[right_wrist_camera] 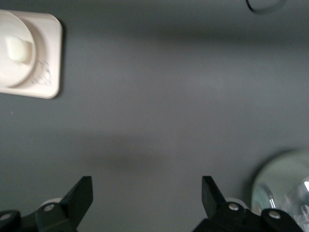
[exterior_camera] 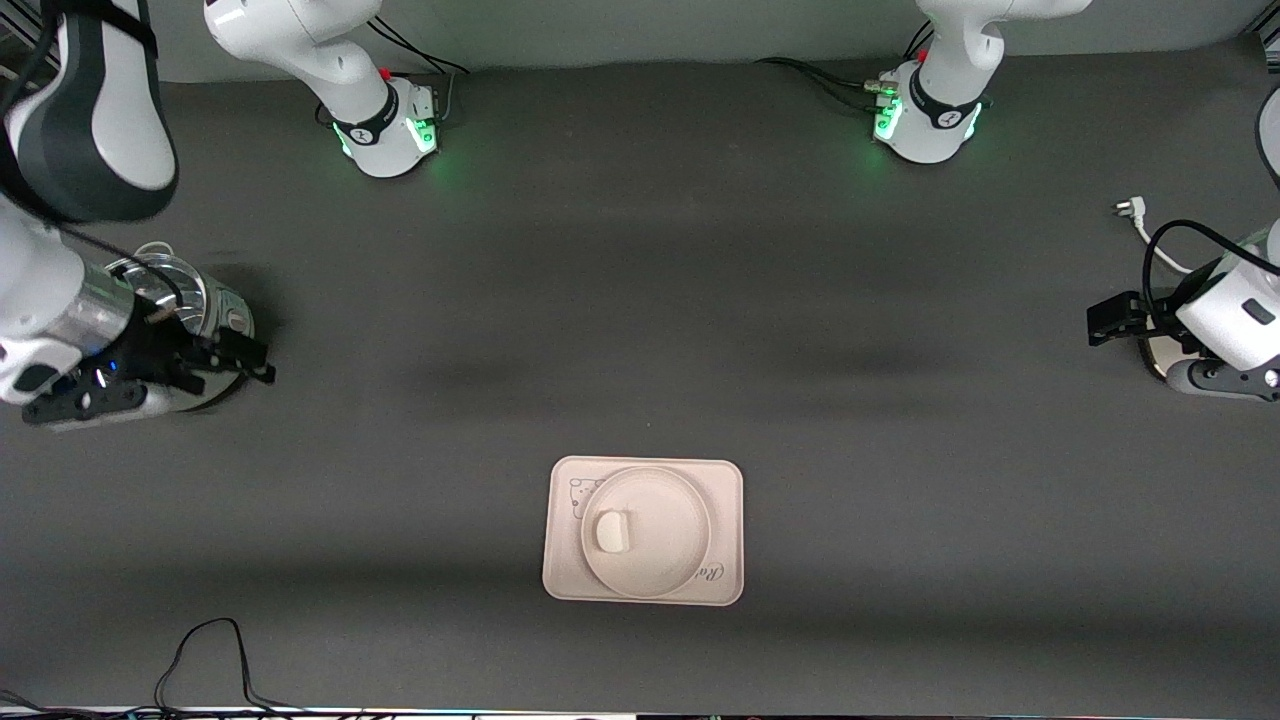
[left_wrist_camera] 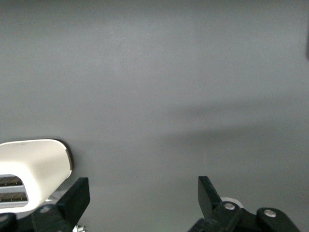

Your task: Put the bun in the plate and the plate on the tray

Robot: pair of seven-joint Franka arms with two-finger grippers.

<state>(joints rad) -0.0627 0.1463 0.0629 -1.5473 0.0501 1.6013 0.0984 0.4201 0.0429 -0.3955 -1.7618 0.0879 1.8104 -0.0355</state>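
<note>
Black left gripper [left_wrist_camera: 140, 200], right gripper [right_wrist_camera: 147, 198]: wide open, empty.

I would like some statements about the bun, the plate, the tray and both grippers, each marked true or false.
1. The bun lies on the plate. True.
2. The plate rests beside the tray, on the bare table. False: it sits on the tray.
3. The right gripper holds the plate. False: it is open, empty, over a glass-lidded pot at its own end of the table.
4. The left gripper is open and holds nothing. True.
5. The bun is larger than the plate. False: it is much smaller.
</note>
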